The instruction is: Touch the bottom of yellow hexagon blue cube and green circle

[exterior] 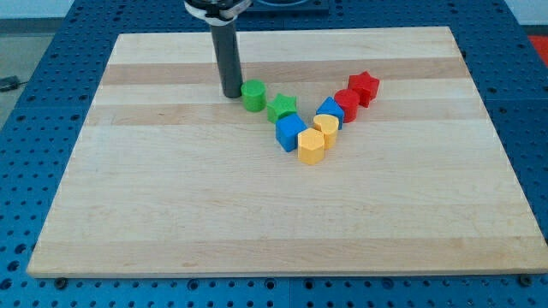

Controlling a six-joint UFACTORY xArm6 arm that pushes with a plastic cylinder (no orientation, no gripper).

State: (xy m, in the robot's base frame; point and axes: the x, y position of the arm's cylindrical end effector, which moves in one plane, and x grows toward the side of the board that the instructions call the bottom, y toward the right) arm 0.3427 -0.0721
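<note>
My tip (pixel 232 92) rests on the board just left of the green circle (pixel 253 95), touching or nearly touching it. The green circle heads a V-shaped cluster. A green star (pixel 282 108) lies right of and below it, then the blue cube (pixel 290 133). The yellow hexagon (pixel 312 146) sits at the V's bottom point, right of the blue cube. My tip is up and to the left of the blue cube and the yellow hexagon.
The V's right arm runs up from a yellow heart-like block (pixel 326 128) through a blue block (pixel 330 110) and a red circle (pixel 347 104) to a red star (pixel 364 86). The wooden board (pixel 171 205) lies on a blue perforated table.
</note>
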